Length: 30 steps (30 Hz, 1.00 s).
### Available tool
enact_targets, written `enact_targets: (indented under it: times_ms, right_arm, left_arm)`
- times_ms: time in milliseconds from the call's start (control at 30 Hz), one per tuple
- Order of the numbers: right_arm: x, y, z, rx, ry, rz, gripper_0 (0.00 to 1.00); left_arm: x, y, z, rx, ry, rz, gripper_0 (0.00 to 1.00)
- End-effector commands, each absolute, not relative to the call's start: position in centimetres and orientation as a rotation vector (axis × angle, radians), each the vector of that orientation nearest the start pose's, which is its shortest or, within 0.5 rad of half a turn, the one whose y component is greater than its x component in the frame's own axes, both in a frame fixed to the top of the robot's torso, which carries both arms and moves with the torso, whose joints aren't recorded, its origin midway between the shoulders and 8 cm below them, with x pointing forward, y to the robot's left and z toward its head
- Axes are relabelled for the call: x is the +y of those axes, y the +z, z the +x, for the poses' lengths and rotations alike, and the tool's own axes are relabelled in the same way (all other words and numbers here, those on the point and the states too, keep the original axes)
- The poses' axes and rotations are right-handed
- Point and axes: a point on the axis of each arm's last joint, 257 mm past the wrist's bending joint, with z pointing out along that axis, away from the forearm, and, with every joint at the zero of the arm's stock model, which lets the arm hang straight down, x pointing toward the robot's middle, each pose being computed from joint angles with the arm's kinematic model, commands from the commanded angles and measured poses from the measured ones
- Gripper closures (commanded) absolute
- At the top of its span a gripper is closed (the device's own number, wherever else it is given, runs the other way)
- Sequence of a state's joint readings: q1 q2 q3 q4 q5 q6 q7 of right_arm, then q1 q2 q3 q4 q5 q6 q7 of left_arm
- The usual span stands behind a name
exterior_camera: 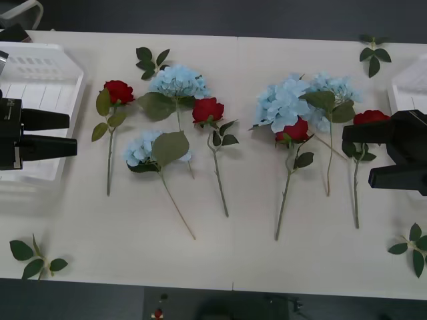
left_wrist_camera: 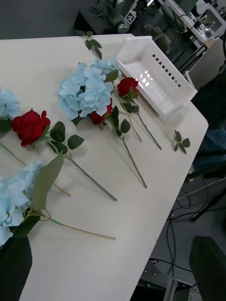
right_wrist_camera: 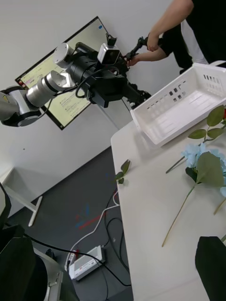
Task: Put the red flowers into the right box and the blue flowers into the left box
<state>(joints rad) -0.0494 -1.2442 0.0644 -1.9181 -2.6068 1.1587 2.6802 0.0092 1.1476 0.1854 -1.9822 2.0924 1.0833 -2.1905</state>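
Note:
Several red flowers lie on the white table: one at the left, one in the middle, one right of centre and one partly behind my right gripper. Blue flowers lie among the left ones, and a larger blue cluster lies at the right. The left box sits at the table's left edge, with my open, empty left gripper over its near rim. The right box is at the right edge. My right gripper is open and holds nothing.
Flowerless leaf sprigs lie at the back, the back right, the front left and the front right. In the left wrist view the right box sits near the table corner. Bare table runs along the front edge.

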Motion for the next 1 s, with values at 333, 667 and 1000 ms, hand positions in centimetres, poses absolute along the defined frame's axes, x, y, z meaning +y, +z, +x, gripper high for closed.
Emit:
enact_targets:
  times_ms: [333, 667, 1000]
  right_arm:
    - [-18.9, -6.0, 32.2, 1.809, 1.276, -0.938, 0.00]
    - [-21.9, -8.8, 37.9, 2.298, 1.304, -0.195, 0.00]
    - [-29.1, -12.9, 45.0, 2.527, 0.978, 0.435, 0.00]
  left_arm:
    - [22.1, -7.5, 36.9, 1.920, -1.006, 0.803, 0.03]
    - [24.1, -9.0, 40.0, 2.021, -0.975, 0.784, 0.03]
    - [26.6, -12.4, 48.2, 2.231, -0.596, 0.575, 0.03]
